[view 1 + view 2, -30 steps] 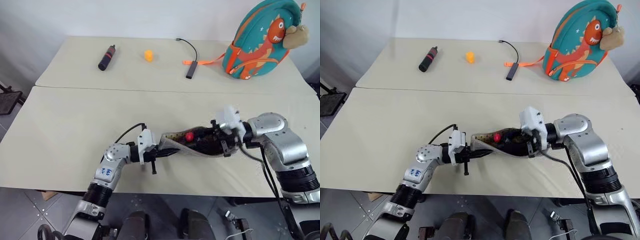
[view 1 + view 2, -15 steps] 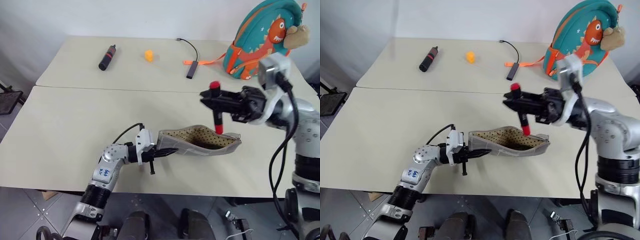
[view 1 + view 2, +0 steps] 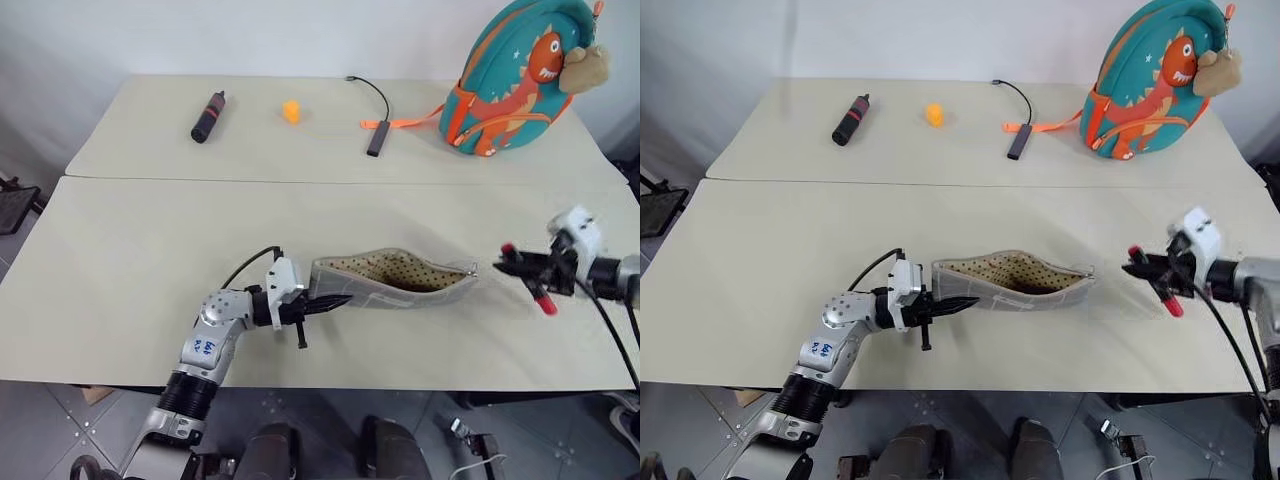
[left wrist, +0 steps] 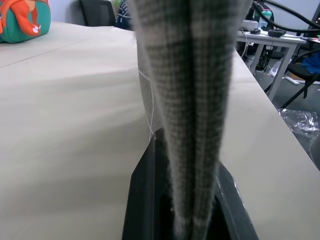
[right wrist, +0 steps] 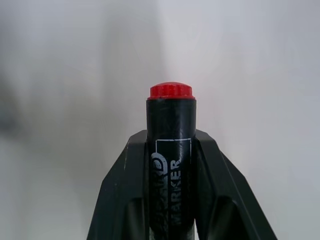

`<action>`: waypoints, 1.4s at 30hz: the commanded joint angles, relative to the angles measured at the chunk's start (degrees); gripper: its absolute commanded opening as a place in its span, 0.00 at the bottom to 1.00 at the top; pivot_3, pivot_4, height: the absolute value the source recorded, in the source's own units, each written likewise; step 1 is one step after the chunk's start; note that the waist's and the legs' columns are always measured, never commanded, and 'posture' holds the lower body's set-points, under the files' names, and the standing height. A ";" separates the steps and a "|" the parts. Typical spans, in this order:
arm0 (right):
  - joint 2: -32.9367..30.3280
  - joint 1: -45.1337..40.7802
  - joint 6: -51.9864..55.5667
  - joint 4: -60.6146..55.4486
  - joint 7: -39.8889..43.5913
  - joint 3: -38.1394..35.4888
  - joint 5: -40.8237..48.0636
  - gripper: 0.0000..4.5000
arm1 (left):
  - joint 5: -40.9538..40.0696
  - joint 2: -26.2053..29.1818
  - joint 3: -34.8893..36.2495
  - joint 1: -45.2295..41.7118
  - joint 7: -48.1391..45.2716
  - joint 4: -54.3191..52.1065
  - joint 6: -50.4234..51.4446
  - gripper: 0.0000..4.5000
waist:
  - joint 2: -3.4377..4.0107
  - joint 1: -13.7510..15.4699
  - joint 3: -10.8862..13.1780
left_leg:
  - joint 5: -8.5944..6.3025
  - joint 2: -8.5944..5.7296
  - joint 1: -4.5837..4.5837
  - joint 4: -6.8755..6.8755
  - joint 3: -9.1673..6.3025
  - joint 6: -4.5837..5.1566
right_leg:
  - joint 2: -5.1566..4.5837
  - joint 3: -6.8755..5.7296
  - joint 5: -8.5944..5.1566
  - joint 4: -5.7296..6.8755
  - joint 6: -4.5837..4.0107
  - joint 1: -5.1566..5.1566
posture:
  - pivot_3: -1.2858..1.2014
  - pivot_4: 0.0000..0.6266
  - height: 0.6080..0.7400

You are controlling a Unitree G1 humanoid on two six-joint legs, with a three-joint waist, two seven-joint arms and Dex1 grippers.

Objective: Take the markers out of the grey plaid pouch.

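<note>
Since a second ago the right gripper (image 3: 527, 272) has swung out of the grey plaid pouch (image 3: 395, 278) and far off to the right, taking the dark marker (image 3: 525, 276) with it; the left gripper (image 3: 325, 304) has not shifted.

From the head cameras, the left jaws are clamped together on the pouch's left end, and the pouch stretches rightward from them along the near worktop (image 3: 130, 270), its dotted lining showing through the open mouth. The right jaws are clamped across the red-ended marker, well clear of the pouch's far end. Well beyond both jaws, on the far worktop, lie a black cylinder (image 3: 207, 116), a small orange piece (image 3: 291, 111), a cabled stick (image 3: 377, 140) and the teal dinosaur backpack (image 3: 510, 80).

From the left wrist, plaid fabric (image 4: 187, 100) rises pinched between the two black fingers (image 4: 142, 200).

From the right wrist, the marker (image 5: 171, 155) stands between the fingers (image 5: 120, 200), its red end (image 5: 170, 91) past their tips.
</note>
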 commanded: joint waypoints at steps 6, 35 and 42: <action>0.91 1.32 -8.28 1.24 -0.13 -4.73 -1.26 0.71 | -0.99 -0.49 0.23 -0.78 -0.14 -1.32 -0.80 0.00 | 0.00 0.35 0.00 | 0.00 0.00 -0.01 0.01 -0.02 0.00 | 0.00 0.00 0.00 -0.02 0.00 0.01 | 0.52 0.24 1.00; -0.79 -3.46 5.78 -45.73 12.47 -1.51 18.69 0.01 | 5.26 -4.43 -0.96 -4.35 3.42 9.64 -19.58 0.00 | 0.10 0.63 0.08 | -0.01 -0.06 -0.08 0.10 -0.24 0.04 | -0.04 -0.08 0.09 -0.13 0.07 0.08 | 0.52 0.24 1.00; 0.40 -2.37 2.89 -48.42 11.84 4.44 12.00 0.01 | 5.03 -4.21 -1.10 -3.77 3.69 9.17 -18.88 0.00 | 0.10 0.42 0.08 | -0.01 -0.05 -0.08 0.10 -0.23 0.04 | -0.03 -0.09 0.09 -0.12 0.07 0.08 | 0.52 0.24 1.00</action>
